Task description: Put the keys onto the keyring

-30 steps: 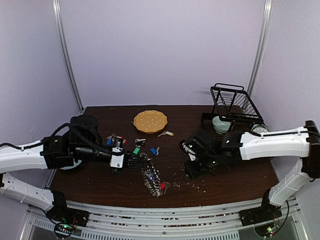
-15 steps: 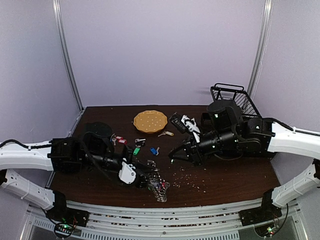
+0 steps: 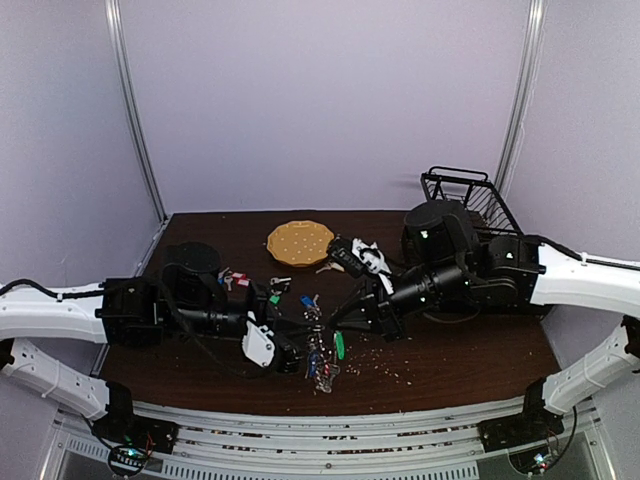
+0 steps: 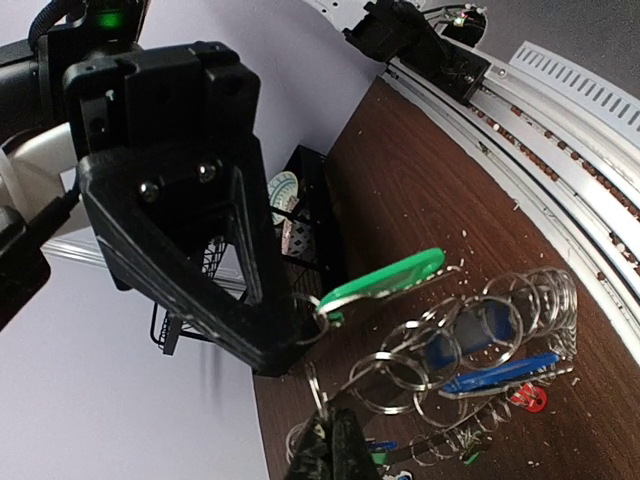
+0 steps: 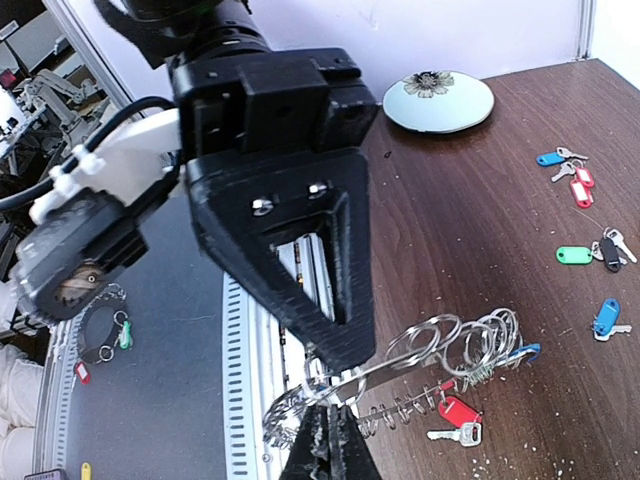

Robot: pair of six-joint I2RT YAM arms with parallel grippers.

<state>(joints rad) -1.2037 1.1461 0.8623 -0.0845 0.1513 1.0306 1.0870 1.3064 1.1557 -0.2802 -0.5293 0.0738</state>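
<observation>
The keyring (image 3: 320, 366) is a bunch of silver wire rings with blue and red tags, hanging just above the near table edge. My left gripper (image 3: 292, 357) is shut on its wire, as the left wrist view shows (image 4: 333, 422) with the keyring (image 4: 480, 335) spread beyond it. My right gripper (image 3: 334, 320) is shut on the small ring of a green-tagged key (image 3: 339, 345), and that tag (image 4: 385, 283) hangs right beside the keyring. In the right wrist view my right gripper (image 5: 328, 428) meets the keyring (image 5: 455, 345). Loose keys (image 3: 278, 294) lie on the table.
A yellow-orange plate (image 3: 300, 241) sits at the back centre. A black wire basket (image 3: 465, 208) stands at the back right with a pale bowl (image 3: 438, 248) by it. A white flowered dish (image 5: 440, 100) lies to the left. Crumbs (image 3: 375, 362) speckle the dark table.
My right arm swung up and left, bringing the green-tagged key to the keyring. My left gripper carried the keyring right and toward the near edge.
</observation>
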